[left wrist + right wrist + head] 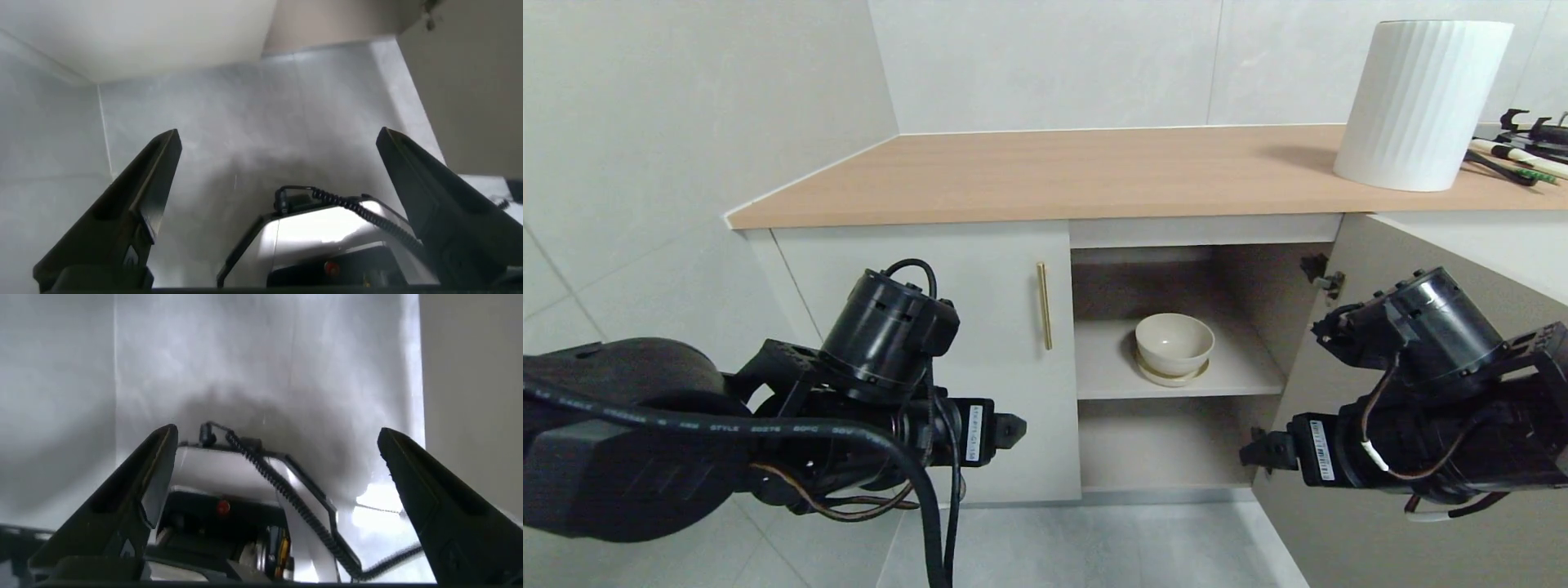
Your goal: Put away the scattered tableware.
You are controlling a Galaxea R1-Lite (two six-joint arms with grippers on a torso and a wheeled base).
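A: Starting nearest, how do the grippers stand?

B: Left gripper [278,143] and right gripper [278,437] are both spread wide and empty, aimed at the floor [245,106]. The wrist views settle that better than the head view.

A: And the tableware?

B: The head view places it. The bowl [1174,343] sits upright on a plate [1172,377] on the middle shelf [1241,367] of the cupboard [1201,231]. That is ahead of and above both tips, between them. Right looks nearer, I'd judge, beside the open door [1307,539]. It's round, so no long axis to match.
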